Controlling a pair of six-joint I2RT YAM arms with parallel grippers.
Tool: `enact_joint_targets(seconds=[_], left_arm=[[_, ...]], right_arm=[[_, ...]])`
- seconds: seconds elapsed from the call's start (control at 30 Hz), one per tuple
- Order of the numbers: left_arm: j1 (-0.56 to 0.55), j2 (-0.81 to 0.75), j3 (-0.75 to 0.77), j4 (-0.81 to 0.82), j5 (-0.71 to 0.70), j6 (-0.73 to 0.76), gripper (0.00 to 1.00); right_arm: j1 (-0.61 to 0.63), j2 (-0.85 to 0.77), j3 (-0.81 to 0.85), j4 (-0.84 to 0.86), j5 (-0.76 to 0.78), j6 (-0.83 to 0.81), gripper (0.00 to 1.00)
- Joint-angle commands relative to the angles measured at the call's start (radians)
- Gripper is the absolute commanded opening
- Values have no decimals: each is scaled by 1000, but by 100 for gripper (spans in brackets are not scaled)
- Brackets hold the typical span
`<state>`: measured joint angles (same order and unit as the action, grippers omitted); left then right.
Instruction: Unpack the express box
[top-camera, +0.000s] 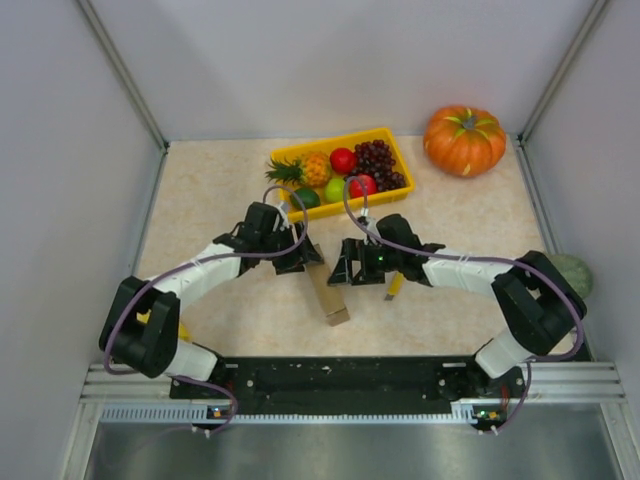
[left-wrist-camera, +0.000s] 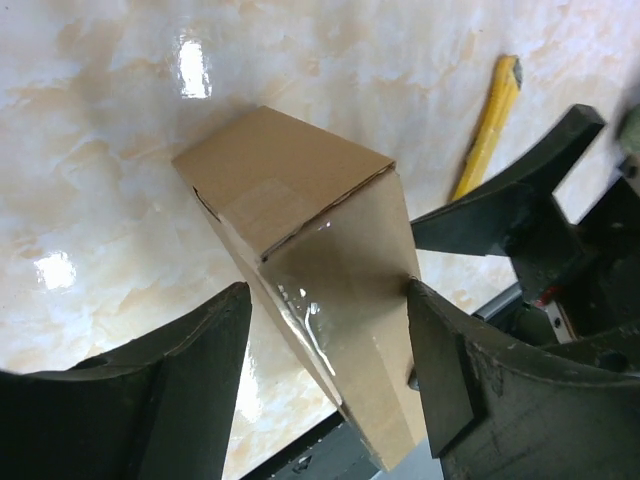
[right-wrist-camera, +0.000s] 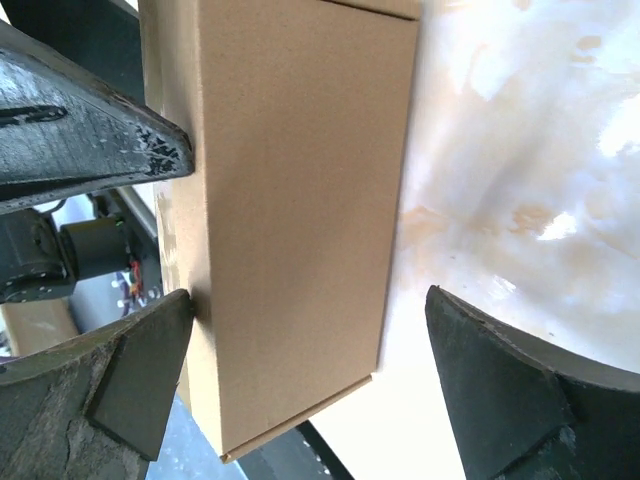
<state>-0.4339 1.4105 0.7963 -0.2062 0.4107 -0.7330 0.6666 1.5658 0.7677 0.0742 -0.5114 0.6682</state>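
The express box (top-camera: 329, 296) is a plain brown cardboard box standing on a narrow side on the table, between both grippers. My left gripper (top-camera: 303, 262) is open around its far end. In the left wrist view the right finger (left-wrist-camera: 440, 350) touches the box (left-wrist-camera: 300, 190), and table shows between the left finger and the box. My right gripper (top-camera: 343, 272) is open around the same box (right-wrist-camera: 300, 200). Its left finger (right-wrist-camera: 140, 370) touches the box and its right finger (right-wrist-camera: 500, 390) is well clear. The box's flaps look closed.
A yellow-handled cutter (top-camera: 394, 287) lies on the table just right of the right gripper; it also shows in the left wrist view (left-wrist-camera: 490, 130). A yellow tray (top-camera: 398, 142) of fruit stands at the back. An orange pumpkin (top-camera: 464, 140) sits at the back right. Walls enclose the table.
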Motion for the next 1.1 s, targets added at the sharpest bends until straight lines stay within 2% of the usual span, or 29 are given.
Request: enact_joint_targets(seconds=[0.0,0.23,0.4,0.47,0.57,0.6,0.7,0.8,0.87,0.97,1.07], left_arm=[[-45,38,81,-122,-92,40,69],[-63,47,145,-137,-89,29,75],[-62,-2,216,-226,-171,69,81],[-62,-42,237,-269,-223,79,83],[-52,-111,257,-346,-387,80,88],[-48,-129,259,-361,-488,78,88],[-14,-203,241,-421,-631,60,92],[93,-274,189,-440,-627,43,94],[191,-315,138,-432,-554,52,94],[266,-347,92,-430,-500,72,94],[294,-360,69,-433,-477,81,94]], right_arm=[[-15,-96,24,-73,103,-102,98],[-13,-257,59,-204,217,-180,99],[27,-302,120,-300,307,-211,99],[92,-297,165,-356,378,-235,99],[214,-262,228,-413,584,-248,98],[241,-248,240,-415,652,-248,98],[317,-170,297,-447,753,-236,98],[349,-76,363,-479,774,-228,96],[369,-17,398,-490,790,-240,96],[376,51,435,-501,807,-257,96],[378,91,464,-517,798,-259,96]])
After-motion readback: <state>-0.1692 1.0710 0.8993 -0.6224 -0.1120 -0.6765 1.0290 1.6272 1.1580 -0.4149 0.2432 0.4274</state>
